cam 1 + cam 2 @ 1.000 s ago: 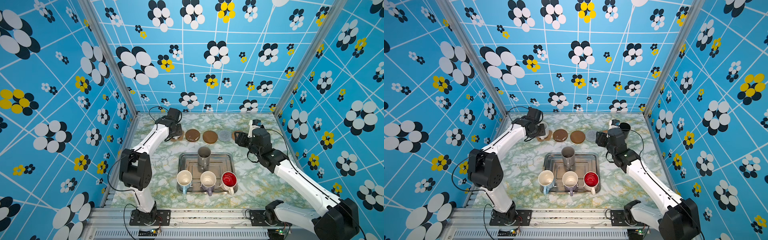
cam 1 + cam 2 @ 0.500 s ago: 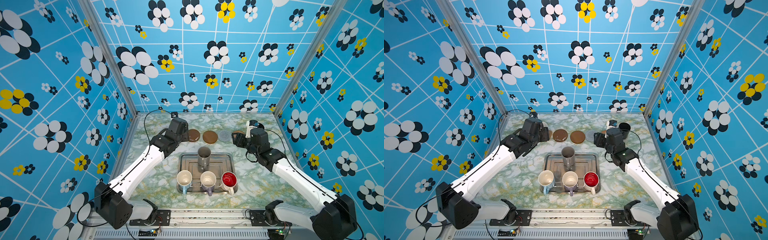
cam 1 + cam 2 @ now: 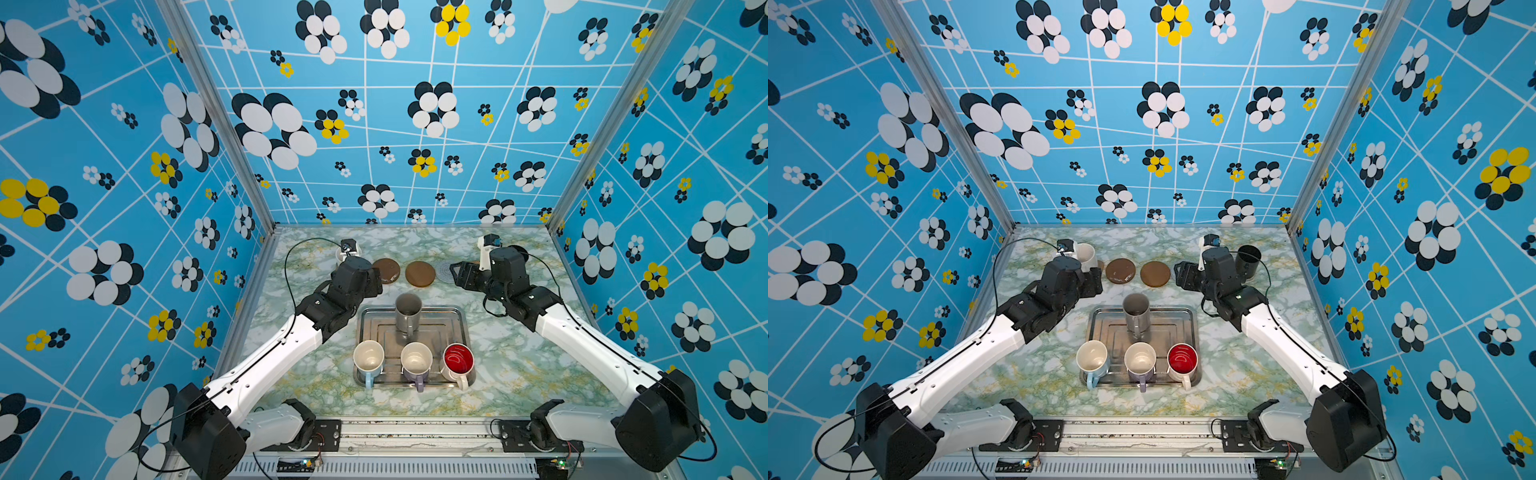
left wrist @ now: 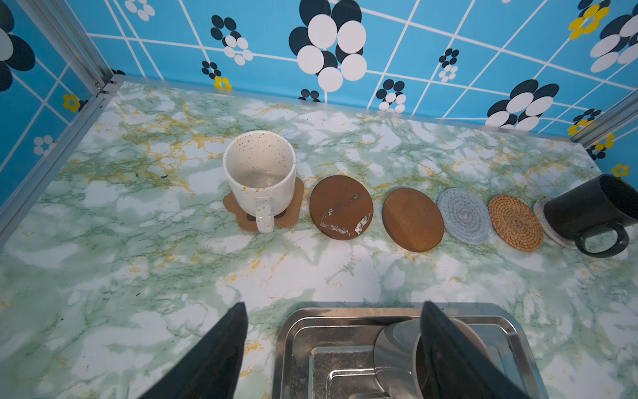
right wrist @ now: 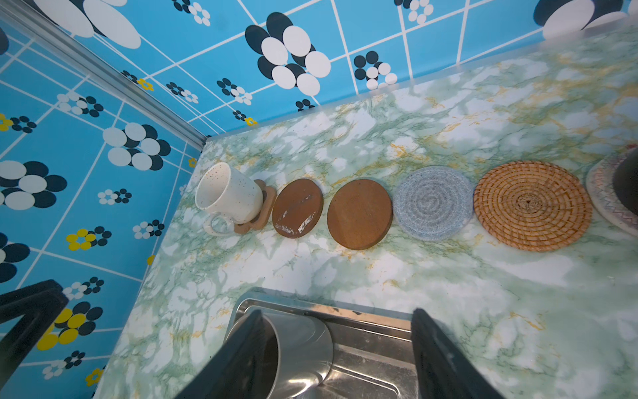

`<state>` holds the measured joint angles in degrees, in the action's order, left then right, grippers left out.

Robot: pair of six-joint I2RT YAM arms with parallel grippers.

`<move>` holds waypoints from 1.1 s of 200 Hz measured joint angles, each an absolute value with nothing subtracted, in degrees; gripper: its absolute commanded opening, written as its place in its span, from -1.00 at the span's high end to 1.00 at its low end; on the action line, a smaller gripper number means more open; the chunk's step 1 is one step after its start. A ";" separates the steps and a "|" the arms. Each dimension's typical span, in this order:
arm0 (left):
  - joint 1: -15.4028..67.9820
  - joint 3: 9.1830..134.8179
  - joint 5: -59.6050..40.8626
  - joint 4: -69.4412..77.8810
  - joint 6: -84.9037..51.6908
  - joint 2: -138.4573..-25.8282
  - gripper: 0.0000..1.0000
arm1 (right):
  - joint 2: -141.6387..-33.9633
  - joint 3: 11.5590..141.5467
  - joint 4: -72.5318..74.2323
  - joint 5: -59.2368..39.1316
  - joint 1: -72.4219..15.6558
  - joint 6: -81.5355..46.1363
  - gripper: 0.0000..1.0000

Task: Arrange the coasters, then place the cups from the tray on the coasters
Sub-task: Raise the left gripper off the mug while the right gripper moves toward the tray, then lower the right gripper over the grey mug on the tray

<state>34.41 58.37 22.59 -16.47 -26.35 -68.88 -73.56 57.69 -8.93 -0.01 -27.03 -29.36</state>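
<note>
Left end effector (image 4: 333,307): fingers spread wide, empty. Grey mug (image 4: 397,349) just below, partly behind one finger, on tray (image 4: 297,345). Right end effector (image 5: 337,312): likewise agape, empty, same mug beside one finger.

Risk: both go for one mug, arms clash; or finger clips rim, tall mug topples.

Mug upright, long axis vertical, handle toward arm bases.

Beyond both: four bare coasters, brown disc (image 4: 341,207) to rattan (image 4: 515,222), between cream mug (image 4: 260,176) and black mug (image 4: 587,207).
</note>
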 measured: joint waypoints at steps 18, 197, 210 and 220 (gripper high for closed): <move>34.44 57.91 22.57 -15.64 -26.22 -68.93 -0.60 | -73.56 57.76 -9.61 -0.82 -27.24 -29.28 -0.66; 34.41 57.43 24.58 -13.74 -25.30 -71.57 -0.60 | -73.91 57.65 -20.18 2.48 -43.70 -29.41 -0.47; 34.44 57.43 24.75 -13.72 -25.30 -71.57 -0.60 | -74.56 57.63 -20.84 2.98 -44.75 -29.61 -0.46; 34.44 57.43 24.91 -13.72 -25.32 -71.57 -0.60 | -75.24 57.58 -20.93 3.20 -45.54 -29.82 -0.46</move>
